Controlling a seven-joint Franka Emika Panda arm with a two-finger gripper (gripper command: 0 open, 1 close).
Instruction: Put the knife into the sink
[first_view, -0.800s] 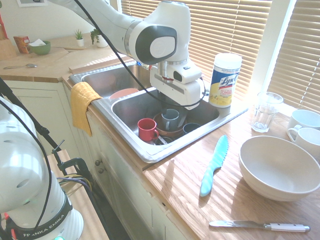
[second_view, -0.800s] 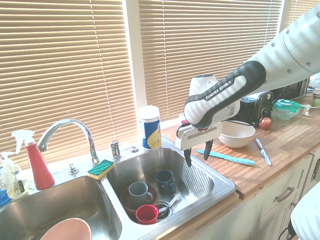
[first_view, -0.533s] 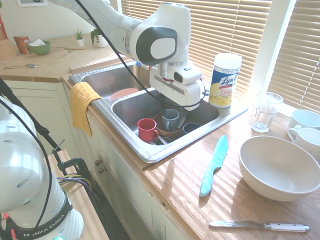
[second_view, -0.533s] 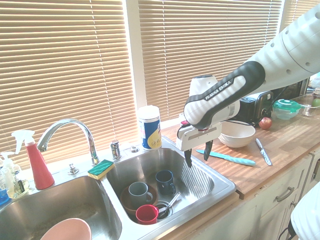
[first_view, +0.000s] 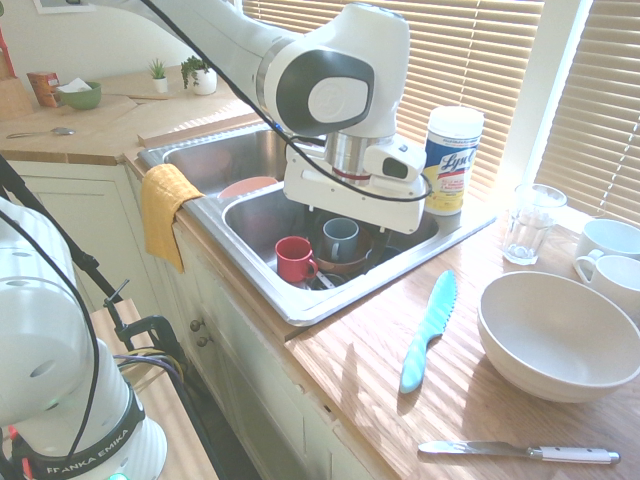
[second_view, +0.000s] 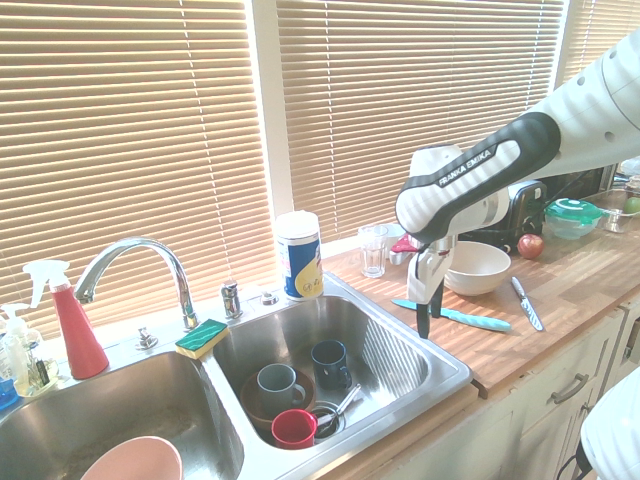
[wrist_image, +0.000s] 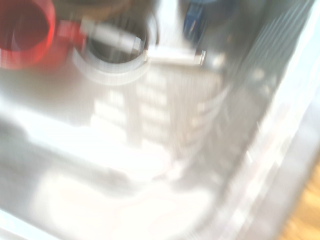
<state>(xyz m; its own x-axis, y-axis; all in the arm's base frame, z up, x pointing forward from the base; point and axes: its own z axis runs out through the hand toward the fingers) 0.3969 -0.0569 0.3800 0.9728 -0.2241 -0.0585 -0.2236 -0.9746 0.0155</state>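
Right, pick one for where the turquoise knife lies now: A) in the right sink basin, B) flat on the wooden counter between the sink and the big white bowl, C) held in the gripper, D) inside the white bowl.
B: the knife lies flat on the wooden counter, between the sink and the white bowl, untouched.

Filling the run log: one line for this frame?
phase: approach | gripper: over sink edge, nothing held | knife: flat on counter, untouched | placed: no
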